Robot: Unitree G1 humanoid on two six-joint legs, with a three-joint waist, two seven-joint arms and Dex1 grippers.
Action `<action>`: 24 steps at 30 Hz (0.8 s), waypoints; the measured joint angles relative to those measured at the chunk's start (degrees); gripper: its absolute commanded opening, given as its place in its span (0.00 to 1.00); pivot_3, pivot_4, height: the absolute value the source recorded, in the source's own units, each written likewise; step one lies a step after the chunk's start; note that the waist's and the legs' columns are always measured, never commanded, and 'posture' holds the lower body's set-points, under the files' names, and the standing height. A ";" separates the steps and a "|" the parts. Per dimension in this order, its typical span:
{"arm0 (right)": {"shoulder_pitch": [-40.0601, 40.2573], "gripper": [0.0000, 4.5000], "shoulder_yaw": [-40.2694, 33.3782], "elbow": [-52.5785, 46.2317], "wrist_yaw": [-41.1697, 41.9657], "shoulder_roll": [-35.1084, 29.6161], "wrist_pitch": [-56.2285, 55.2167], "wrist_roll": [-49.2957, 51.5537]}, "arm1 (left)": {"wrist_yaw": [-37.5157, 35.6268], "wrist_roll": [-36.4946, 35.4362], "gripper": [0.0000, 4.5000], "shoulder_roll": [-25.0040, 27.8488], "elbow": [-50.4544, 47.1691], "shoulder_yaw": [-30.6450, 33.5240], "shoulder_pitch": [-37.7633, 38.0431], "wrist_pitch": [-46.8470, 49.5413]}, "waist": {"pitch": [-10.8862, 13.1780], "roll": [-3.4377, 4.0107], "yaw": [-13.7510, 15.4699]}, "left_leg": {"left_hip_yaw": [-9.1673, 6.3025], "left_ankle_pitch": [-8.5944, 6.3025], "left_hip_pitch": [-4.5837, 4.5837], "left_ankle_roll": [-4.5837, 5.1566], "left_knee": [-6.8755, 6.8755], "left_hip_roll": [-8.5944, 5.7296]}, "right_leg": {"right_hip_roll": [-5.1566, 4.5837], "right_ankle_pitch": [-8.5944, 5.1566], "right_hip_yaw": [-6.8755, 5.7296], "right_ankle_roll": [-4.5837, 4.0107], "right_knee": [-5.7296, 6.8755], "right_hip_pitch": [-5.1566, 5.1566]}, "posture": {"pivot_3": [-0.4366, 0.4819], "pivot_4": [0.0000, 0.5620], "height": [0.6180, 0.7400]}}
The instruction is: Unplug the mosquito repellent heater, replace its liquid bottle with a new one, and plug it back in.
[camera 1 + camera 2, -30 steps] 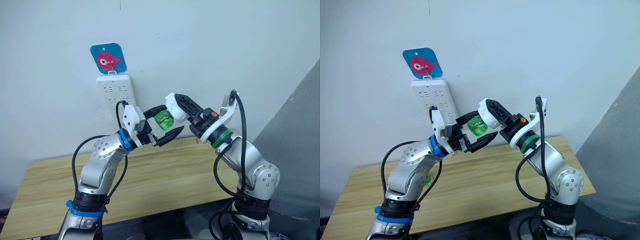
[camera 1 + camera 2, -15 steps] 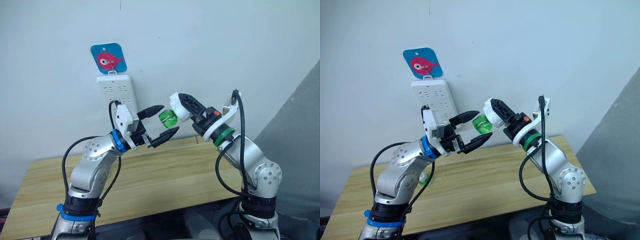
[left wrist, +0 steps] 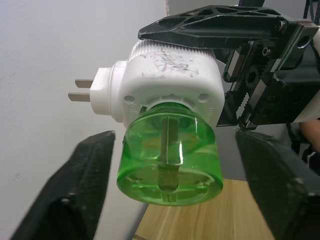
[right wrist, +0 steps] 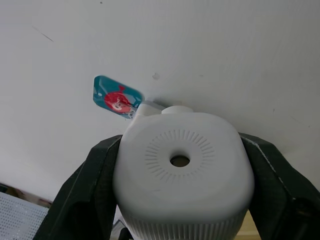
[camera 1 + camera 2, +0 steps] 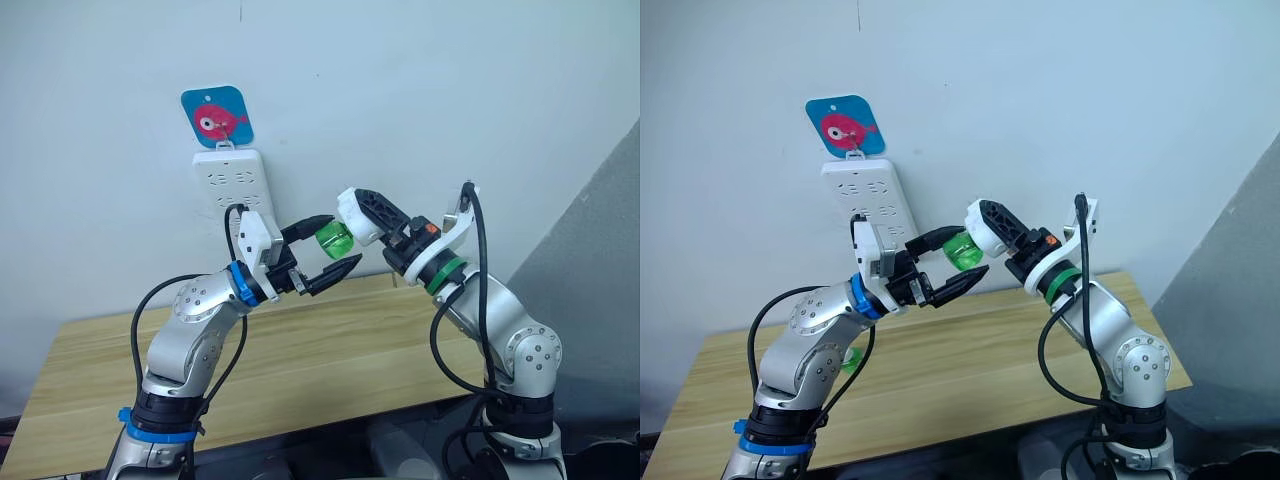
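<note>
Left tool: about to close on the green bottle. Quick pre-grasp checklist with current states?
1. Mosquito repellent heater clamped in right tool: ok.
2. Heater unplugged, prongs free of power strip: ok.
3. Left tool open: ok.
4. Green bottle between its fingers, untouched: ok.
5. Bottle still seated in heater: ok.
6. New bottle ready: cannot tell.
</note>
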 measured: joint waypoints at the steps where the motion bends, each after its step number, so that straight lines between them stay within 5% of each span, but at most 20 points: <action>1: 0.00 0.66 0.22 0.00 0.00 -0.15 -0.14 0.13 | 0.08 0.00 0.59 0.00 0.03 0.07 0.00 0.00 | 0.00 0.00 0.00 | 0.00 0.00 0.00 0.00 0.00 0.00 | 0.00 0.00 0.00 0.00 0.00 0.00 | 0.24 0.08 1.00; 3: 0.00 0.66 0.47 0.00 0.00 -0.43 -0.43 0.37 | 0.04 0.01 0.50 0.04 0.07 0.14 0.00 0.00 | 0.00 0.00 0.04 | 0.00 0.00 0.00 0.00 0.00 0.00 | 0.00 0.00 0.00 0.00 0.00 0.00 | 0.24 0.08 1.00; 11: 0.01 0.66 1.03 0.00 0.08 -1.59 -0.96 0.65 | -0.14 0.36 0.50 0.20 0.34 0.10 0.01 -0.61 | 0.00 0.00 0.08 | 0.00 0.00 0.00 0.00 0.00 0.00 | 0.00 0.00 0.01 0.00 0.00 0.00 | 0.24 0.08 1.00; 16: 0.32 1.00 1.07 -0.09 0.99 -2.68 -1.09 2.84 | -1.19 0.76 0.50 0.34 1.57 0.06 0.00 -1.47 | 0.00 0.00 0.09 | -0.01 0.00 0.00 0.00 0.00 0.00 | 0.00 0.00 -0.01 0.00 0.00 0.00 | 0.24 0.08 1.00; 24: 2.32 1.00 -3.05 -0.72 5.87 -16.48 1.51 8.67 | -7.33 0.28 0.50 3.71 3.67 0.10 -0.59 -1.52 | 0.01 -0.02 0.39 | 0.00 0.00 -0.01 0.00 0.00 -0.01 | 0.00 -0.01 -0.01 0.00 -0.02 0.01 | 0.24 0.10 1.00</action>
